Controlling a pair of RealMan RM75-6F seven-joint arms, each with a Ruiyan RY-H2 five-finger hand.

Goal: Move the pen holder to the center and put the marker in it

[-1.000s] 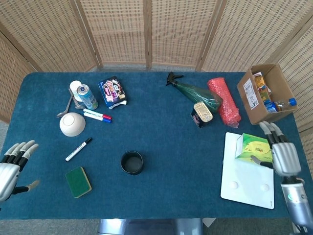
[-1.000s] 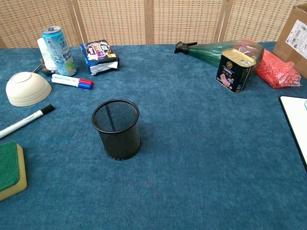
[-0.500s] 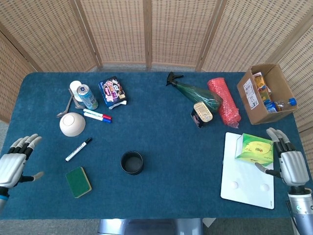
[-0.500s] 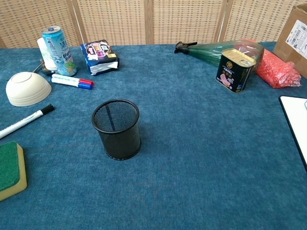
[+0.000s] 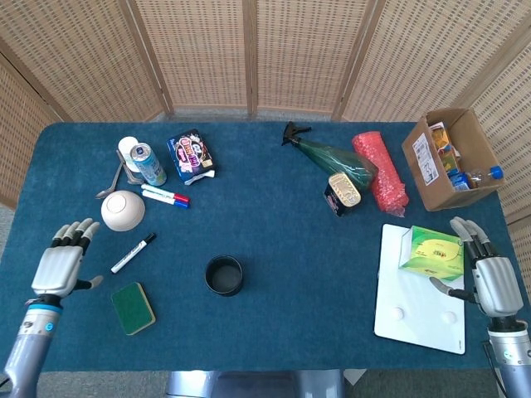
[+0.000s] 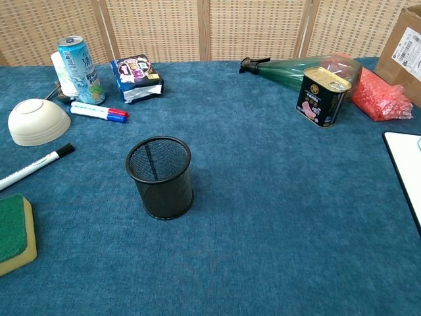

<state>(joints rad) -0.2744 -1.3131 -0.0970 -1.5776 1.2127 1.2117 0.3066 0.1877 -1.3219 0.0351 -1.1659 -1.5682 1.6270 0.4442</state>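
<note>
Black mesh pen holder [image 6: 160,176] standing upright on the blue surface [image 6: 276,197], black-capped marker [image 6: 34,166] lying to its left, green sponge [image 6: 14,232] near the marker, white bowl [image 6: 37,121] upside down behind

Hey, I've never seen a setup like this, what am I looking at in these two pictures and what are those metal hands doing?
This is a two-armed robot at a table covered in blue cloth. One picture looks down from its head; the other looks across the table from its chest. The head view shows its left hand and right hand, both open, fingers spread, holding nothing. The chest view shows neither hand.

In the middle stands a black mesh pen holder, empty. To its left lie a black-capped marker, a green sponge, an upturned bowl and two more markers. At the right are a white board with a green box on it, and a cardboard box.
</note>
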